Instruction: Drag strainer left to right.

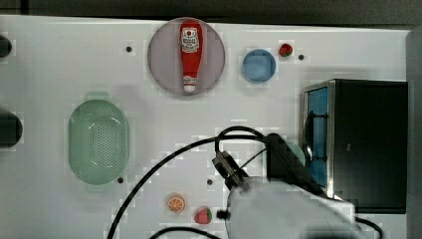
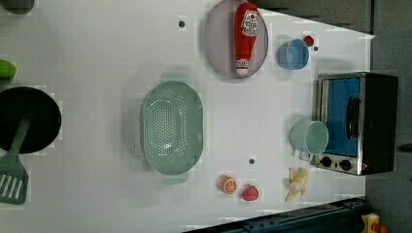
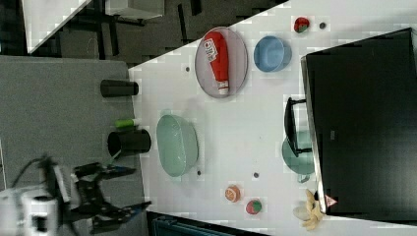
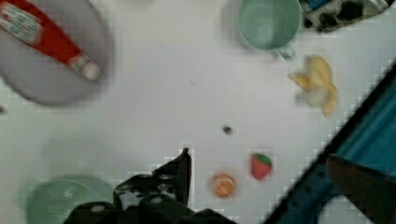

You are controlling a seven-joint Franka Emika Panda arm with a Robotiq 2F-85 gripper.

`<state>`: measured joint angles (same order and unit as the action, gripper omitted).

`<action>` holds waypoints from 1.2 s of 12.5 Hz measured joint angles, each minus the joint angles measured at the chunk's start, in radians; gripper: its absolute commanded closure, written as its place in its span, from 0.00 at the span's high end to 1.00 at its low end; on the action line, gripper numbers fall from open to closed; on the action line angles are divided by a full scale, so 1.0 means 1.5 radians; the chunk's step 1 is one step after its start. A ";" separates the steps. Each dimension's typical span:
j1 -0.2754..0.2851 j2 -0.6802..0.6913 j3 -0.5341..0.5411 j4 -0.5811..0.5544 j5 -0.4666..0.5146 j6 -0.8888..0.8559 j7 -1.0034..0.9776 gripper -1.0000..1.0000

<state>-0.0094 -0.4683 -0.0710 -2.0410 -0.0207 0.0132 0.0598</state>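
We see the strainer (image 2: 171,127) sitting untouched on the white table (image 2: 97,73), our gripper (image 3: 129,189) spread wide, grasping nothing, well apart from it

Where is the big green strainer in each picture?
Top view: strainer at the top view's left, on the table.
Left view: strainer in the middle.
Right view: strainer left of middle.
Wrist view: strainer in a corner beside the gripper.
Shared landmark: the ketchup bottle on its plate.

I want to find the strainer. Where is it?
The strainer sits on the white table toward the top view's left, below and left of the plate holding the ketchup bottle.
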 measured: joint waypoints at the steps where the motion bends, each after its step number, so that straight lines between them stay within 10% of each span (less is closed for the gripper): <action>1: 0.000 -0.012 0.006 0.014 0.000 0.017 0.000 1.00; 7: 0.011 0.102 0.199 0.016 0.022 0.123 0.069 1.00; 15: 0.070 0.427 0.433 -0.026 0.020 0.366 0.484 1.00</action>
<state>0.0959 0.1729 0.5781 -2.0801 0.0097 0.5615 0.7861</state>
